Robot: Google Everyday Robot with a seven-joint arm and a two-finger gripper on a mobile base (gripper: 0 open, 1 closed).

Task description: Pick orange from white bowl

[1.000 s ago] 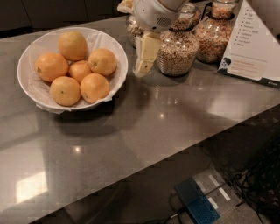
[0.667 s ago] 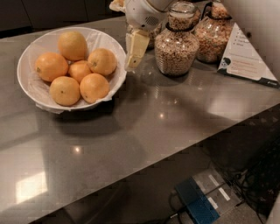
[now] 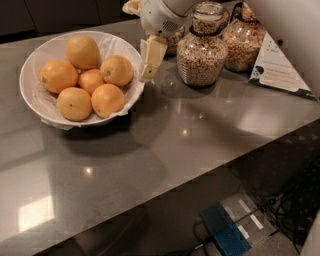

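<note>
Grey polished countertop (image 3: 165, 145), glossy, runs across the view; its front edge cuts diagonally to the right. Ceiling light reflections on it: one bright square patch (image 3: 36, 212) at near left, with smaller spots toward the centre. Dark cabinet panels (image 3: 50, 15) behind, pale robot arm at upper right. Three glass jars (image 3: 202, 50) of grain and a triangular sign card (image 3: 277, 72) stand at the back right. Dark floor (image 3: 165, 225) below, with a blue box (image 3: 225, 232) and tangled cables (image 3: 295, 210). Gripper (image 3: 151, 60) hangs at the counter's rear, left of the jars.
</note>
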